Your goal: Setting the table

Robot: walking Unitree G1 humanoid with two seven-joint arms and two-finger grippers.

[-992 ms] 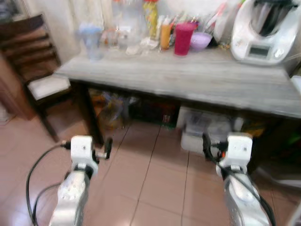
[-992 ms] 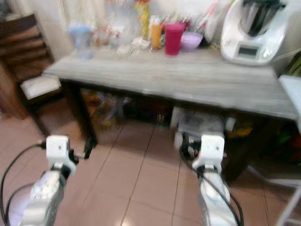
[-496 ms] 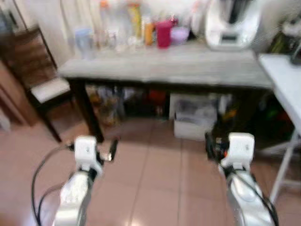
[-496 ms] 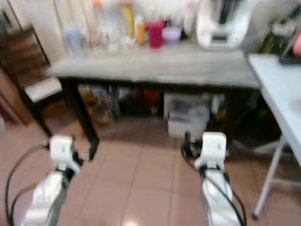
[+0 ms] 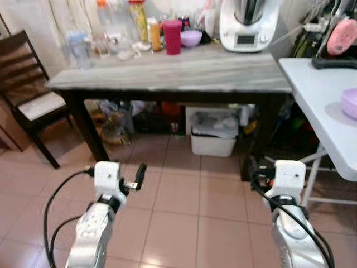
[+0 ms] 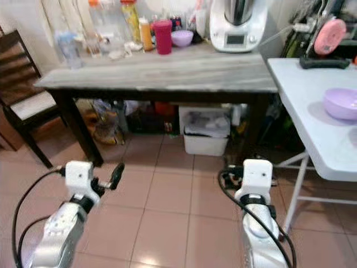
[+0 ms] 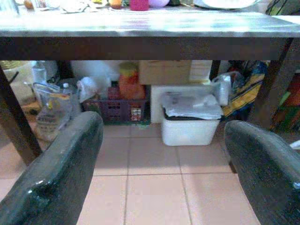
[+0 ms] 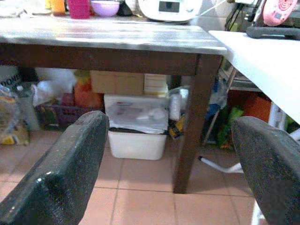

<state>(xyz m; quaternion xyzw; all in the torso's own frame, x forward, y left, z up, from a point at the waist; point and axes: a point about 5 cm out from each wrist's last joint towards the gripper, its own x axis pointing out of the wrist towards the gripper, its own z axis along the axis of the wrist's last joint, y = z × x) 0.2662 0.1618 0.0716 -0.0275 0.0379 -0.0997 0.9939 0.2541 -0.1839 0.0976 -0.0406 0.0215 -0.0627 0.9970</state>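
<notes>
Both arms are held low over the tiled floor (image 5: 178, 195), short of the furniture. The left hand (image 7: 164, 178) has its two black fingers spread wide apart and holds nothing; the right hand (image 8: 173, 178) is likewise wide open and empty. Ahead stands a grey-topped wooden worktop (image 5: 184, 72) on dark legs. Along its far edge are a red cup (image 5: 172, 37), a purple bowl (image 5: 191, 38), an orange bottle (image 5: 154, 26), several clear bottles (image 5: 109, 25) and a white kitchen machine (image 5: 248, 25). Beneath it sit a white lidded bin (image 5: 212, 134), boxes and bags. To the robot's right, just beside the wooden one, is a white folding worktop (image 6: 312, 106) carrying a second purple bowl (image 6: 341, 103) and a pink round object on a black base (image 6: 322, 44). A dark wooden chair (image 5: 28, 89) with a pale seat stands at the left.
</notes>
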